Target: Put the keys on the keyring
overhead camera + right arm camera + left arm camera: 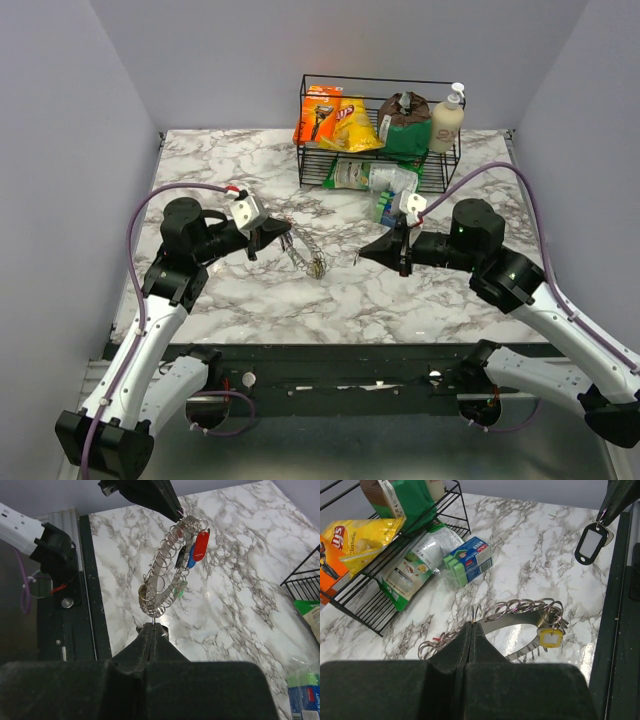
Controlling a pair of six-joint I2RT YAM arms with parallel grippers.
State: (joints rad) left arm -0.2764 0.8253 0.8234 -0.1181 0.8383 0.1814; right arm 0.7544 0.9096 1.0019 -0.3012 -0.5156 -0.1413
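My left gripper (283, 230) (472, 625) is shut on one ring of the keyring (303, 255), a curved silver chain of linked rings that hangs from it in the air above the marble table (250, 290). In the left wrist view the keyring (520, 607) carries a yellow key (550, 638) tag. In the right wrist view the keyring (162, 572) bears a red tag (201, 546) with blue, dark and green pieces beside it. My right gripper (362, 256) (152, 626) is shut on the thin ring of a black key tag (591, 541), just right of the chain's low end and apart from it.
A black wire basket (310, 130) at the back holds chip bags, a green bag and a lotion bottle (447, 118). A green sponge pack (390, 205) (470, 560) lies in front of it. The table's dark front edge (330, 352) is near.
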